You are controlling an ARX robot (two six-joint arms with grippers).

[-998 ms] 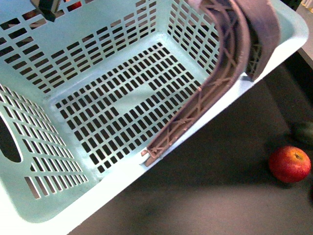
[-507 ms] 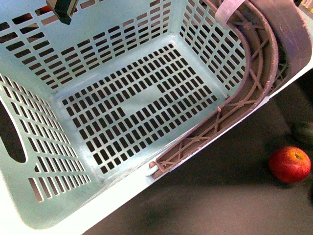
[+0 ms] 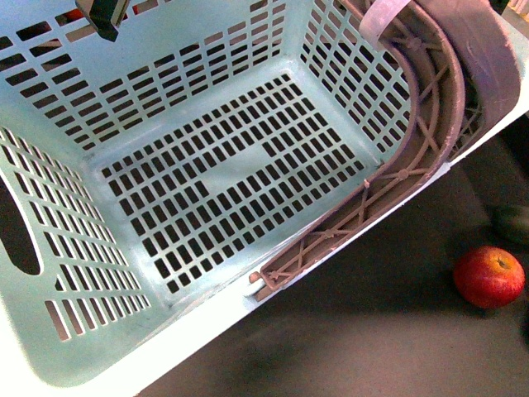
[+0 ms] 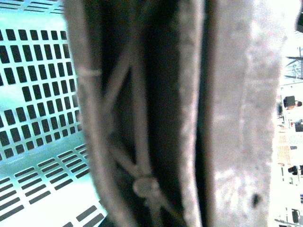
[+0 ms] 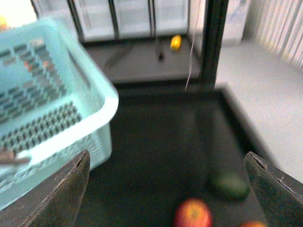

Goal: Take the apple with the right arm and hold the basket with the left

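The apple [image 3: 489,277] is red with a yellowish patch and lies on the dark table at the right, clear of the basket. The mint-blue basket [image 3: 207,83] fills most of the front view, tilted, with its brown latticed handle [image 3: 421,149] lying along its right rim. The handle [image 4: 142,118] fills the left wrist view up close, and my left gripper, shut on the basket, is hidden behind it. My right gripper [image 5: 165,156] is open and empty above the table. The apple [image 5: 193,213] shows blurred beyond and between its fingers [image 5: 61,194].
A dull green fruit [image 3: 514,222] lies behind the apple and also shows in the right wrist view [image 5: 229,185]. An orange fruit [image 5: 253,223] sits beside the apple. A dark piece [image 3: 103,21] shows at the basket's far rim. The table's raised edge [image 5: 236,123] runs along the right.
The basket has shifted right and turned, its handle swinging further up along the right rim. The apple has not moved.
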